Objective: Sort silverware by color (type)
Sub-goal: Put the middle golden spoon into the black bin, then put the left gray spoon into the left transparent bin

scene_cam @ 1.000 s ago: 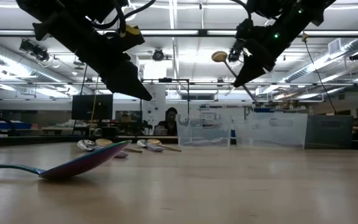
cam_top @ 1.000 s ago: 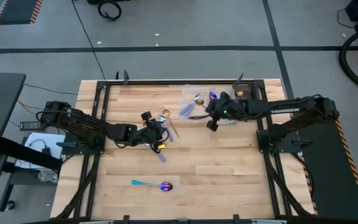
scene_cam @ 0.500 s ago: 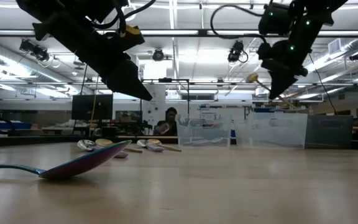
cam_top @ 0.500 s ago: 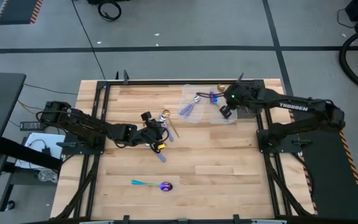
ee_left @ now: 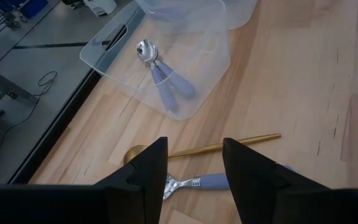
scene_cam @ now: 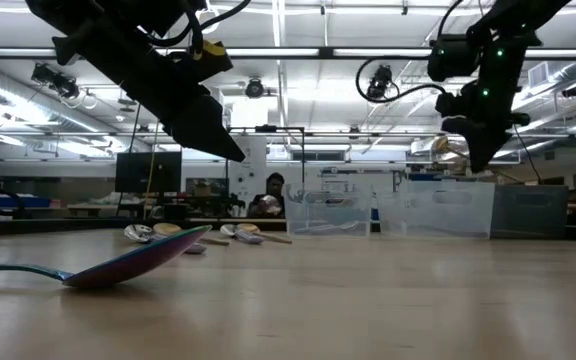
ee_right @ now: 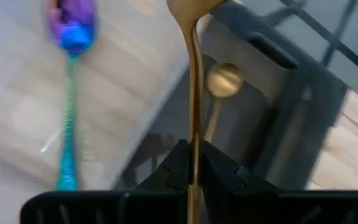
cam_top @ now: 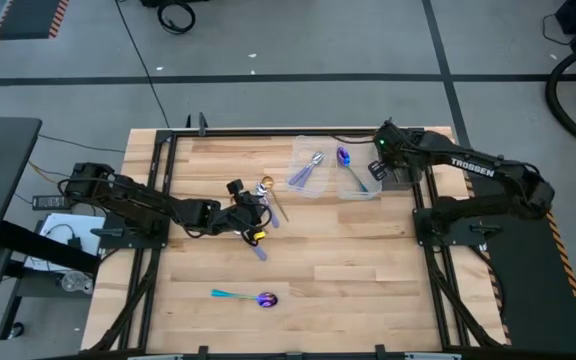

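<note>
Right hand (ee_right: 191,165) is clamped nearly closed on a gold spoon (ee_right: 194,93), above the dark grey bin at the tabletop's far right corner. Spoon's long axis runs crosswise through the fingers, bowl out to one side. Beneath it, in the bin nearest the right edge, lies a second gold spoon (ee_right: 221,84).

The middle bin holds a purple-blue spoon (cam_top: 348,165) with a teal handle; the bin farthest from the right edge holds silver spoons (ee_left: 157,71), bowls toward the far edge.

Left hand (ee_left: 191,168) hovers with fingers parted, empty, over a loose cluster mid-tabletop: a gold utensil (ee_left: 222,146) and a silver utensil (ee_left: 191,182).

Another iridescent spoon (cam_top: 248,296) lies alone near the near edge, long axis parallel to it, bowl toward the right.

Tabletop (cam_top: 348,260) is light wood planks. Grey floor around it; ceiling strip lights in the room behind.
</note>
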